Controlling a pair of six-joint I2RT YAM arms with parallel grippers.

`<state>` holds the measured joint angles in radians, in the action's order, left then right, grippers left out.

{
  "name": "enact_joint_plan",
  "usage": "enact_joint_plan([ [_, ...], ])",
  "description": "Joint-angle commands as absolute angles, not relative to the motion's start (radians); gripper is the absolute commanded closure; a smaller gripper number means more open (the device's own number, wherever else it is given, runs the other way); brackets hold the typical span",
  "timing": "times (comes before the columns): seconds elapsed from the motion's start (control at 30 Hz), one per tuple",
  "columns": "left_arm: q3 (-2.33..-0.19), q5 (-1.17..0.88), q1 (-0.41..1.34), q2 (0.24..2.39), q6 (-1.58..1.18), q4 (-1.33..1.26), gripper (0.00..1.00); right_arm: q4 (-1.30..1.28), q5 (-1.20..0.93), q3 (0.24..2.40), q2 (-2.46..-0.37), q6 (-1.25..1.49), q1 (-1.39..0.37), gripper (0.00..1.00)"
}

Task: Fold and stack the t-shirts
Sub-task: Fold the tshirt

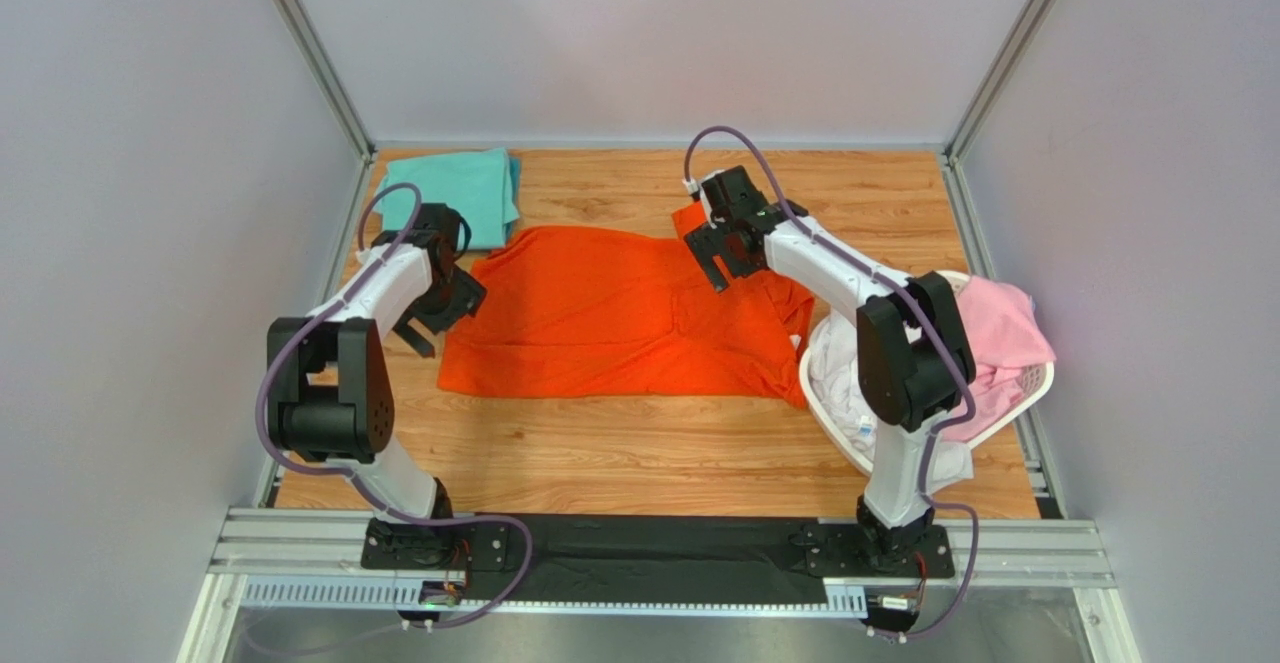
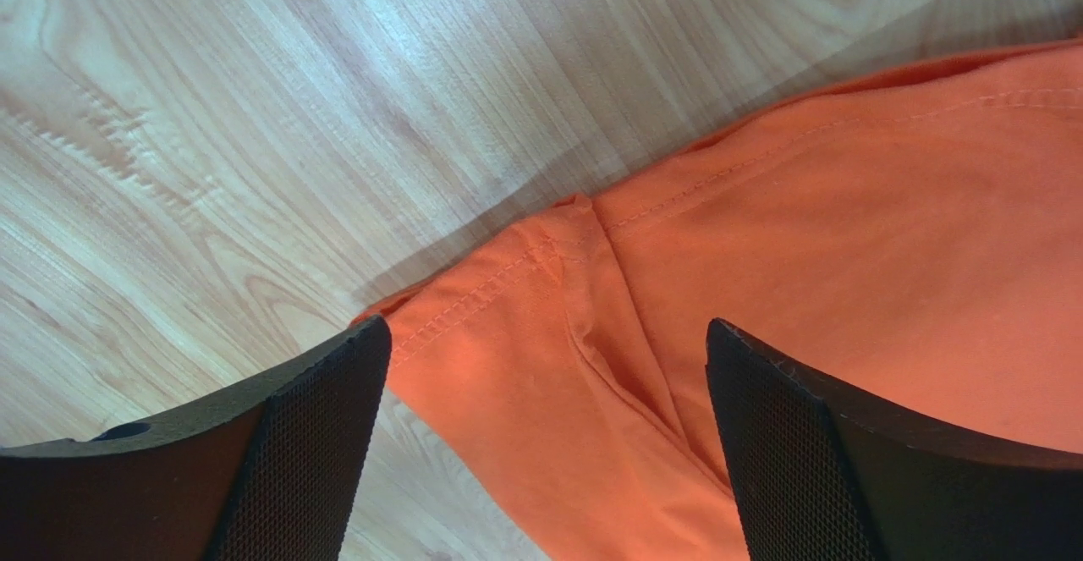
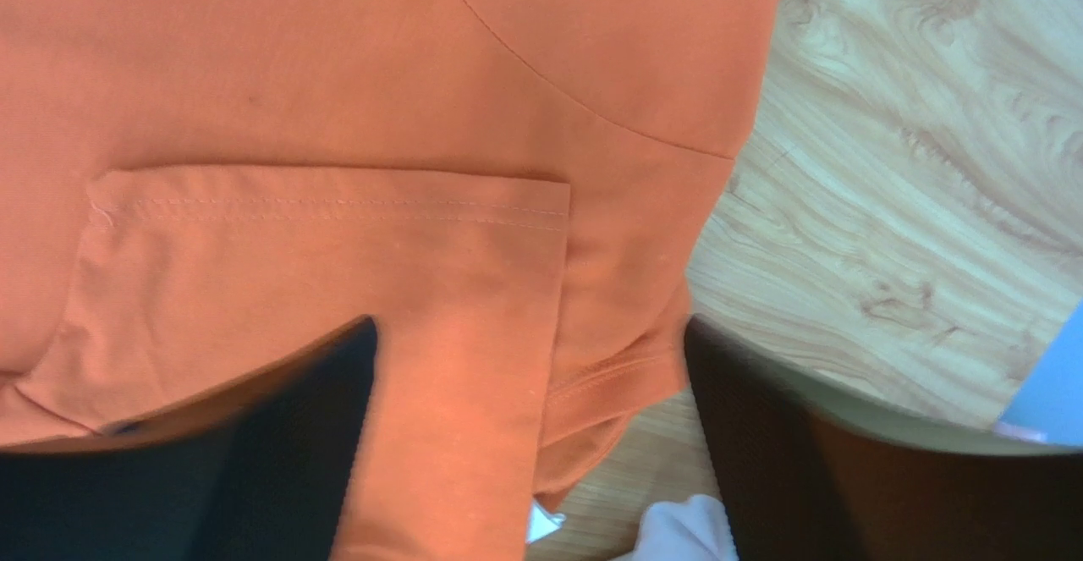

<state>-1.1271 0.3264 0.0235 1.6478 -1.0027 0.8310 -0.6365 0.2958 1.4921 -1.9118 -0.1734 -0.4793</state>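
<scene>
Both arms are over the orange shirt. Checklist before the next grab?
1. left gripper open: ok, jaws apart.
2. right gripper open: ok, jaws apart.
3. Cloth lined up for the left gripper: ok, a seamed edge of the orange shirt lies between its jaws.
4. Cloth under the right gripper: ok, a hemmed flap of the orange shirt lies below.
5. Either gripper touching the cloth: cannot tell.
6. Orange shirt lying flat: not ok, it looks bunched beside the basket.

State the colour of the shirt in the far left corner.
The shirt is teal; top view.
</scene>
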Motion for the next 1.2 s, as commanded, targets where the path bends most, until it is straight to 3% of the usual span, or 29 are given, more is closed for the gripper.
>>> enact_joint_plan([
  [0.0,-1.147,0.312,0.018,1.572,-0.979,0.839,0.00,-0.635,0.301,1.503,-1.815,-0.103,-0.483,0.00],
  [0.13,-1.111,0.267,0.026,1.490,-0.971,0.836,0.00,-0.635,0.200,1.395,-1.686,0.114,-0.485,0.00],
  [0.37,-1.062,0.177,0.103,1.480,-0.927,0.753,0.00,-0.523,-0.133,1.172,-1.566,0.264,-0.528,0.00],
  [0.9,-1.049,0.173,0.086,1.735,-0.867,0.696,0.00,-0.497,-0.098,1.095,-1.772,0.272,-0.561,0.00],
  [1.17,-0.904,0.245,0.077,1.579,-0.870,0.771,0.00,-0.489,-0.141,0.948,-1.694,0.294,-0.624,0.00],
])
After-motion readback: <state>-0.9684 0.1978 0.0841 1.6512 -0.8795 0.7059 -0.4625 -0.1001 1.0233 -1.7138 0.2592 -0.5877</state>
